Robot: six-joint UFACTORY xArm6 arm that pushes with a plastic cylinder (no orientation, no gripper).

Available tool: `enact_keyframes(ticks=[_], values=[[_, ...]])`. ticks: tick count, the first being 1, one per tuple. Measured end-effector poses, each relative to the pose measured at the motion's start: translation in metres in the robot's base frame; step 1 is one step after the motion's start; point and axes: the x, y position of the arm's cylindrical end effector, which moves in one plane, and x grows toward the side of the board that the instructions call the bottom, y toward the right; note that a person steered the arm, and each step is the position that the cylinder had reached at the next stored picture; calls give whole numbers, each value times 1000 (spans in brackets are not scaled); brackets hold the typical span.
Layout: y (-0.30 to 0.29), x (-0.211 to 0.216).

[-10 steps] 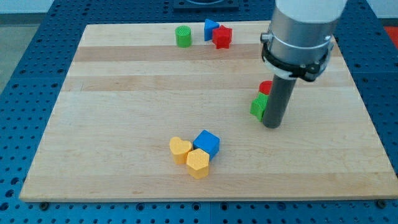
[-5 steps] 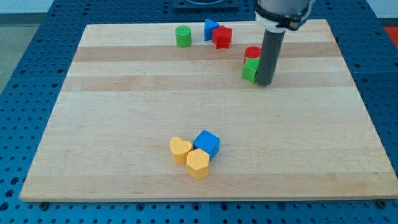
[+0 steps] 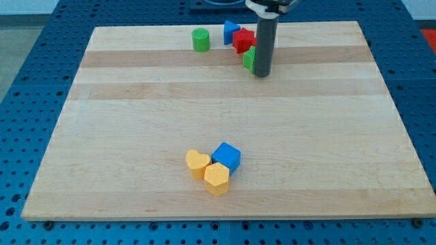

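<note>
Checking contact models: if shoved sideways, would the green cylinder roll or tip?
The green cylinder stands upright on its flat end, so it would probably slide, not roll. It looks squat, so tipping seems unlikely. My tip is well to its right in the view.

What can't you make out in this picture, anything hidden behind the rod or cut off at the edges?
- Green block by my tip: the rod covers most of it in the camera view, so its shape is unclear.
- Red block at the view's top: the rod hides most of a second red block beside it.
- Blue block: partly behind the red one.
- Arm above the rod: cut off by the view's top edge.
</note>
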Motion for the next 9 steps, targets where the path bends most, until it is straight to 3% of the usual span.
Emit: enact_keyframes(ticks=[5,8,9], values=[[-41,-40],[-149,-43],[-171,-68]])
